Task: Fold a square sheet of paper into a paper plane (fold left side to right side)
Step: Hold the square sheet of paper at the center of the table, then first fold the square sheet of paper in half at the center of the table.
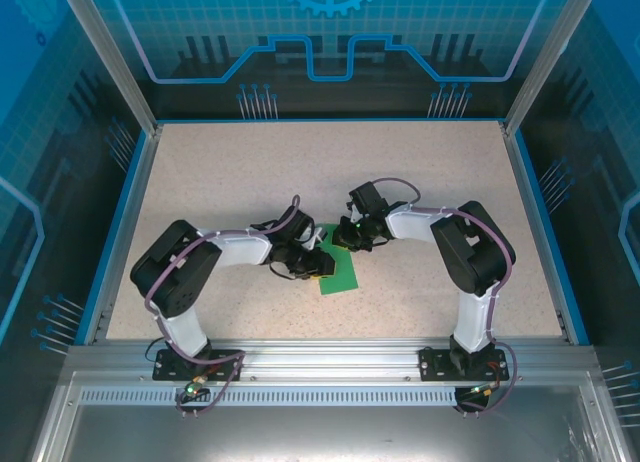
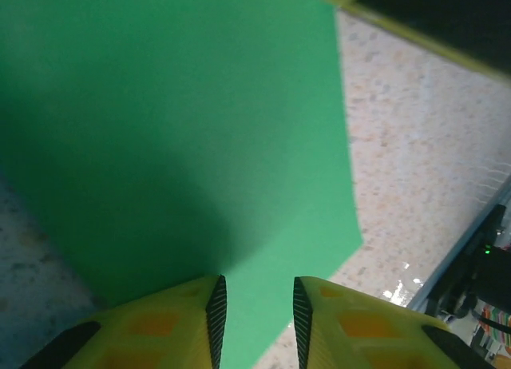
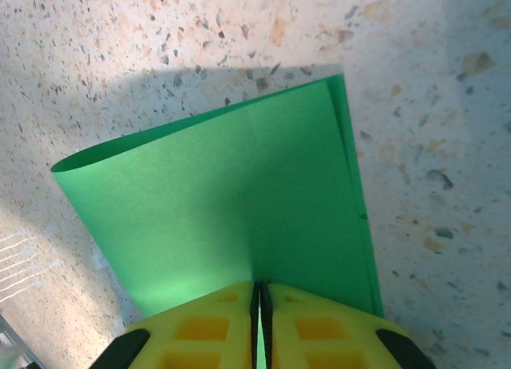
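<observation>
While folded-over square sheet of paper (image 3: 239,209) is pressed from above by clenched right gripper (image 3: 259,303), left gripper (image 2: 257,309) is held released over it on speckled table (image 1: 250,172).

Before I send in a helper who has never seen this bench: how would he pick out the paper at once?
Look at the speckled beige table inside the blue-walled booth. Near its middle the left arm and right arm meet over the sheet of paper. It is the only bright green thing there, doubled over, the right jaws resting shut on top of it.
</observation>
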You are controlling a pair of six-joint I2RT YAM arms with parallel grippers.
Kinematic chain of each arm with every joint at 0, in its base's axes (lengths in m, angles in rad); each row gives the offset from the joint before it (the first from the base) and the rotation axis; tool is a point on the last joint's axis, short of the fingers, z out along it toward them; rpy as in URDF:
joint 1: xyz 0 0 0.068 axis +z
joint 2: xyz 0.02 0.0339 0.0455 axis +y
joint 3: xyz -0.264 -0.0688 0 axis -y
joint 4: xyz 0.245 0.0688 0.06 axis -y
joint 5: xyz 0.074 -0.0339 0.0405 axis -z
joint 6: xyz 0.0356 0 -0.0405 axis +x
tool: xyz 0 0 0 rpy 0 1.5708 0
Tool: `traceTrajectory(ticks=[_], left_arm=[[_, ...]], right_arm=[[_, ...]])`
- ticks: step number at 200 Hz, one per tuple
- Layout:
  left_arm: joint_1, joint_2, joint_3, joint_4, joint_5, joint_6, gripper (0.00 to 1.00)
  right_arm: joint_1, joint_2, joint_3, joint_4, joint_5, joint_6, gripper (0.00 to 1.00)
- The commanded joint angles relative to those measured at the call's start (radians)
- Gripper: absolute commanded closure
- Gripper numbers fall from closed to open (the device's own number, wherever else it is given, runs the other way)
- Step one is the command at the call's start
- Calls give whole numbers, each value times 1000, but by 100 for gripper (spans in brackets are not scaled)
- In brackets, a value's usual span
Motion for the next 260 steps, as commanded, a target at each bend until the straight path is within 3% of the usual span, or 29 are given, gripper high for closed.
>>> traceTrajectory(ticks=[1, 63, 102, 142, 199, 260], left_arm=[[0, 21, 12, 16, 12, -4, 69], [0, 32, 0, -35, -27, -9, 70], [0, 28, 16, -45, -30, -9, 70], [0, 26, 30, -56, -31, -6, 70], [1, 15, 69, -64, -19, -16, 70], [12, 10, 152, -97, -32, -6, 66]], right_arm=[[-8, -39, -16, 15, 25, -16, 87], [-18, -249, -51, -140, 76, -140, 79], [6, -371, -180, -176, 17, -150, 87], [53, -300, -256, -93, -47, -90, 93], [70, -176, -216, -177, 15, -99, 92], [70, -159, -205, -232, 64, -104, 91]])
